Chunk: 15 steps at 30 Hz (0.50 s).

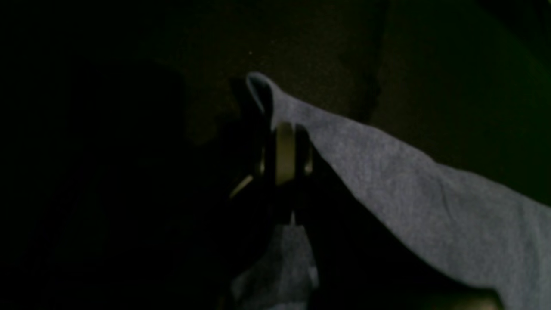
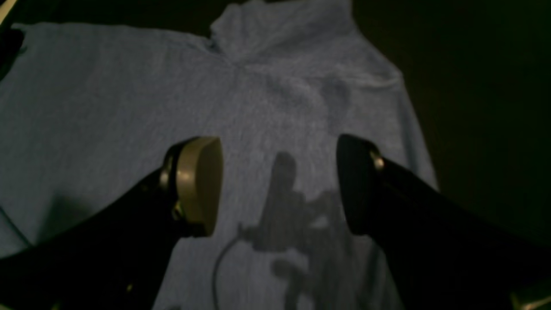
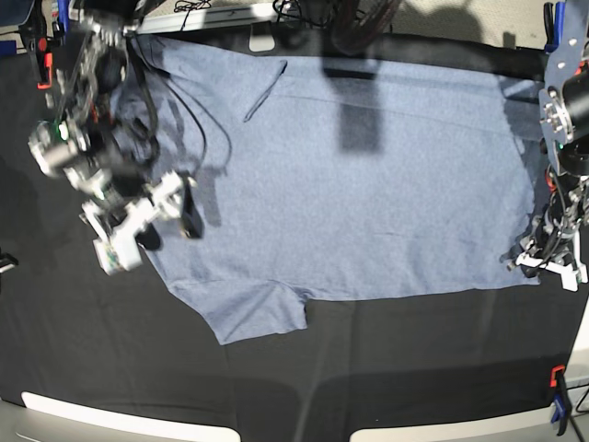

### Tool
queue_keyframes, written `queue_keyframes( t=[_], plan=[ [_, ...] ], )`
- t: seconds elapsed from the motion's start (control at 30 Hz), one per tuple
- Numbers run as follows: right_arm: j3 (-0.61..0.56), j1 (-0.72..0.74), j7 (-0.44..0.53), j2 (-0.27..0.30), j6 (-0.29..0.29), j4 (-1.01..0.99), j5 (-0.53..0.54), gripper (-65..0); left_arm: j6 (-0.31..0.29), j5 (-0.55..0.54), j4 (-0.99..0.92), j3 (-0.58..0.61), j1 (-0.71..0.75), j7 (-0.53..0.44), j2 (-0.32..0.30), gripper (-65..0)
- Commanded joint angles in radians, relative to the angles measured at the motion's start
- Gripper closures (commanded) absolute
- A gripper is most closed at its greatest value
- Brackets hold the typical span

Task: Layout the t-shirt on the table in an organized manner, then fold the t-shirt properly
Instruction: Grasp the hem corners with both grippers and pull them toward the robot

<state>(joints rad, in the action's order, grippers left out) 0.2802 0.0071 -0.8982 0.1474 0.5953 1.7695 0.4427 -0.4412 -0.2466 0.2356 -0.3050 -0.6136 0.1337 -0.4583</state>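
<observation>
In the base view we see the t-shirt (image 3: 368, 184) spread flat across the upper middle of the table (image 3: 276, 387). At its right edge, our left gripper (image 1: 285, 150) pinches the hem shut, which only the left wrist view confirms. Our right gripper (image 2: 280, 185) hovers over the shirt's left part, jaws wide and empty.

Plenty of open black bench (image 3: 386, 359) below the shirt (image 3: 368, 184); only the clamp (image 3: 557, 401) at the near corner and arms at both sides crowd things.
</observation>
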Motion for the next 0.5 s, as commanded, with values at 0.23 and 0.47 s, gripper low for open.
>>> queue_keyframes(
  t=[0.23, 0.47],
  plan=[
    [-0.185, 0.397, 0.027, 0.008, -0.011, -0.427, -0.148, -40.3, 0.001, 0.011, 0.007, -0.001, -0.018, 0.043, -0.01, 0.0],
    [-0.209, 0.684, 0.044, 0.05, -0.031, -0.864, -0.243, -40.2, 0.001, 0.011, 0.007, -0.001, -0.018, 0.052, -0.01, 0.0]
  ],
)
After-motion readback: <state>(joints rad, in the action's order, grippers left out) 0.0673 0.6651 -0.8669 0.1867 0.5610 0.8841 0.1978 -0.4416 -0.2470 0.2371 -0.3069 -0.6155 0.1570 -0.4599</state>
